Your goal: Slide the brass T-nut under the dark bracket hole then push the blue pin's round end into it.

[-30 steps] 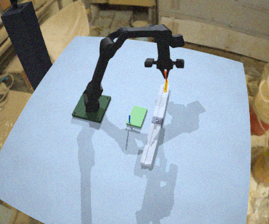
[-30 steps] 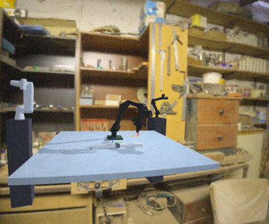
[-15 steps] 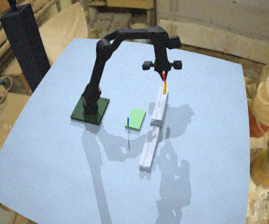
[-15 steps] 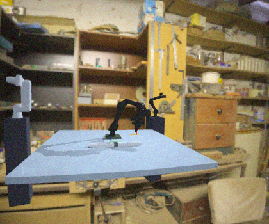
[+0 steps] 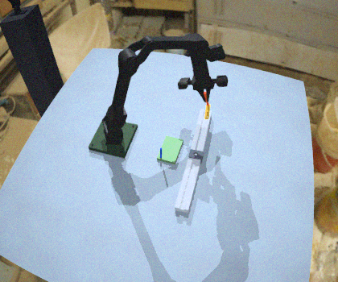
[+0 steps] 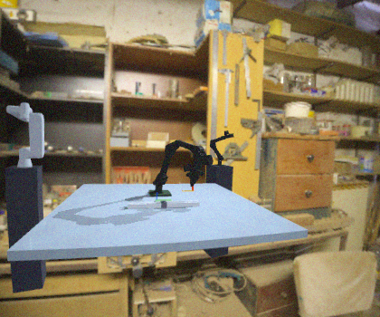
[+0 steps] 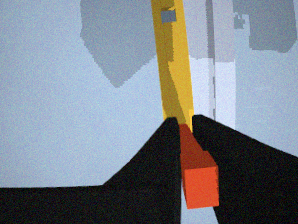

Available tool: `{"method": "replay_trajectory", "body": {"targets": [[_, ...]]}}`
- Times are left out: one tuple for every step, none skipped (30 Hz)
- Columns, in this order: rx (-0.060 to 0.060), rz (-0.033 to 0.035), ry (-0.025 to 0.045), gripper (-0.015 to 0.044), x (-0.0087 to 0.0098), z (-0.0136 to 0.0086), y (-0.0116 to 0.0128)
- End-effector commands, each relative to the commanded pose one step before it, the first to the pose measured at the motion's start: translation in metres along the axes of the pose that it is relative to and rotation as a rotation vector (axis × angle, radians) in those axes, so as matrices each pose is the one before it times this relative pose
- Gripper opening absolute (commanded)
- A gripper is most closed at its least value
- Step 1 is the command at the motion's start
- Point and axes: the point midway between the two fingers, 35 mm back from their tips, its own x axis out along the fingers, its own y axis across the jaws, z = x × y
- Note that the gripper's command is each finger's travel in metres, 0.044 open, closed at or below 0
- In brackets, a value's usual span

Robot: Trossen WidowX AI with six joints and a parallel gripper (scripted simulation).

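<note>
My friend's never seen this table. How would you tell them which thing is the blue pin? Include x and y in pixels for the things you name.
On the light blue table [image 5: 82, 226] [image 6: 160, 235], find the black arm's dark green base [image 5: 131, 130]. Beside it lies a small light green tray [image 5: 172, 148]. The pin [image 5: 161, 153] is the thin blue stick standing upright at its edge, the only blue stick there.
</note>
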Motion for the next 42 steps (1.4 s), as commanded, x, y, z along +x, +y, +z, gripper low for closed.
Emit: {"method": "replay_trajectory", "body": {"targets": [[0.0064,0.01189,-0.00647,-0.015,0.00117,0.0004,-0.00131],[0.0011,0.00316,-0.00036,-0.015,0.00002,-0.00007,-0.00017],[0.0011,0.00316,-0.00036,-0.015,0.00002,-0.00007,-0.00017],[0.0011,0.00316,-0.00035,-0.015,0.00002,-0.00007,-0.00017],[0.0011,0.00316,-0.00034,-0.015,0.00001,-0.00007,-0.00017],[0.0011,0.00316,-0.00034,-0.015,0.00001,-0.00007,-0.00018],[0.0011,0.00316,-0.00033,-0.015,0.00001,-0.00007,-0.00018],[0.0011,0.00316,-0.00032,-0.015,0.00001,-0.00007,-0.00018],[0.0011,0.00316,-0.00032,-0.015,0.00001,-0.00007,-0.00018],[0.0011,0.00316,-0.00031,-0.015,0.00001,-0.00006,-0.00018],[0.0011,0.00315,-0.0003,-0.015,0.00001,-0.00006,-0.00018],[0.0011,0.00315,-0.0003,-0.015,0.00001,-0.00006,-0.00018],[0.0012,0.00315,-0.00029,-0.015,0.00001,-0.00006,-0.00018],[0.0012,0.00315,-0.00028,-0.015,0.00001,-0.00006,-0.00019],[0.0012,0.00315,-0.00028,-0.015,0.00001,-0.00006,-0.00019],[0.0012,0.00315,-0.00027,-0.015,0.00001,-0.00006,-0.00019],[0.0012,0.00315,-0.00026,-0.015,0.0,-0.00006,-0.00019],[0.0012,0.00315,-0.00025,-0.015,0.0,-0.00005,-0.00019],[0.0012,0.00315,-0.00025,-0.015,0.0,-0.00005,-0.00019],[0.0012,0.00315,-0.00024,-0.015,0.0,-0.00005,-0.00019],[0.0012,0.00315,-0.00023,-0.015,0.0,-0.00005,-0.00019],[0.0012,0.00315,-0.00023,-0.015,0.0,-0.00005,-0.0002],[0.0012,0.00314,-0.00022,-0.015,0.0,-0.00005,-0.0002],[0.0012,0.00314,-0.00021,-0.015,0.0,-0.00005,-0.0002],[0.0012,0.00314,-0.00021,-0.015,0.0,-0.00004,-0.0002],[0.0012,0.00314,-0.0002,-0.015,0.0,-0.00004,-0.0002],[0.0012,0.00314,-0.0002,-0.015,0.0,-0.00004,-0.0002],[0.0012,0.00314,-0.00019,-0.015,0.0,-0.00004,-0.0002],[0.0012,0.00314,-0.00018,-0.015,-0.00001,-0.00004,-0.0002],[0.0012,0.00314,-0.00018,-0.015,-0.00001,-0.00004,-0.00021],[0.001,0.00297,-0.00021,-0.015,0.00003,-0.00003,-0.00022],[0.001,0.00297,-0.00021,-0.015,0.00003,-0.00003,-0.00022],[0.001,0.00297,-0.0002,-0.015,0.00003,-0.00003,-0.00022],[0.001,0.00297,-0.0002,-0.015,0.00003,-0.00003,-0.00022],[0.001,0.00297,-0.00019,-0.015,0.00002,-0.00003,-0.00022],[0.001,0.00297,-0.00019,-0.015,0.00002,-0.00002,-0.00023],[0.001,0.00297,-0.00018,-0.015,0.00002,-0.00002,-0.00023],[0.0012,0.00301,-0.00015,-0.015,0.0,-0.00002,-0.00022],[0.0012,0.00302,-0.00014,-0.015,0.0,-0.00002,-0.00022],[0.0012,0.00302,-0.00013,-0.015,0.0,-0.00002,-0.00022],[0.0013,0.00313,-0.00011,-0.015,-0.00002,-0.00002,-0.00022],[0.0013,0.00314,-0.0001,-0.015,-0.00002,-0.00002,-0.00022]]}}
